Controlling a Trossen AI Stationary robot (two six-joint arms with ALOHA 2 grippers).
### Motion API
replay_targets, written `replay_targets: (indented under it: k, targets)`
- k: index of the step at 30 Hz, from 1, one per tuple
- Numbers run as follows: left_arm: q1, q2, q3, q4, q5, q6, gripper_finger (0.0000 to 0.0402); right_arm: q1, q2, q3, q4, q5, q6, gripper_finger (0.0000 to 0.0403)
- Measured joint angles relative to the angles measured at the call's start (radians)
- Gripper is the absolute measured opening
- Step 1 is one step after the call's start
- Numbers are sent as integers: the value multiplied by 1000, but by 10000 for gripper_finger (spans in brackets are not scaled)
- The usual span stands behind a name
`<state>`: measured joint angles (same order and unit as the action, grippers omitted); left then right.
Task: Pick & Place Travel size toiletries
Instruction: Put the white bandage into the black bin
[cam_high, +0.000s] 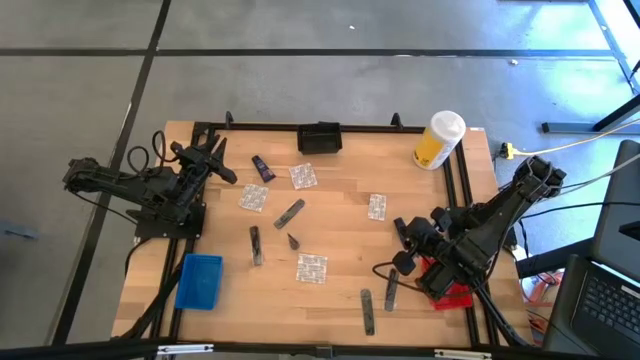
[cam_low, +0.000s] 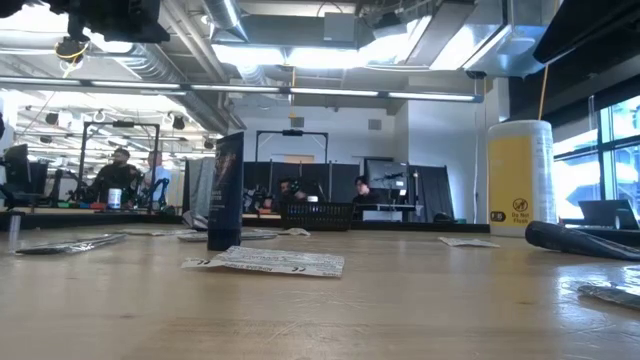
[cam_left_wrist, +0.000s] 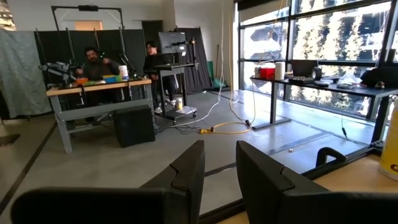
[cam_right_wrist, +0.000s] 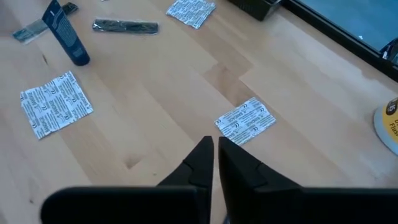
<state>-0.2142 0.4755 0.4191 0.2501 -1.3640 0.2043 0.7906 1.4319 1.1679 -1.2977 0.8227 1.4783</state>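
The travel size toiletries lie scattered on the wooden table. Among them are foil sachets (cam_high: 377, 206) (cam_high: 311, 268) (cam_high: 254, 198), grey sticks (cam_high: 290, 213) (cam_high: 390, 290) and a purple tube (cam_high: 262, 168). A short dark tube (cam_right_wrist: 65, 31) stands upright on its cap. My right gripper (cam_high: 400, 240) hovers shut above the table's right part, slanting down. Its tips (cam_right_wrist: 214, 152) are just short of one sachet (cam_right_wrist: 245, 121), with nothing between them. My left gripper (cam_high: 222, 163) waits level at the far left, its fingers (cam_left_wrist: 220, 149) slightly apart and empty.
A red tray (cam_high: 450, 292) sits under my right arm at the right edge. A blue tray (cam_high: 198, 280) sits near the front left. A black basket (cam_high: 319, 138) and a tall yellow container with a white cap (cam_high: 438, 140) stand along the far edge.
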Motion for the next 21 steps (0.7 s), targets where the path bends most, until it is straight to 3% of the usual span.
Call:
replay_targets:
  k: [21]
  targets:
    - [0,0,0,0,0,0,86,-13,0,0,12,-14,-28,16]
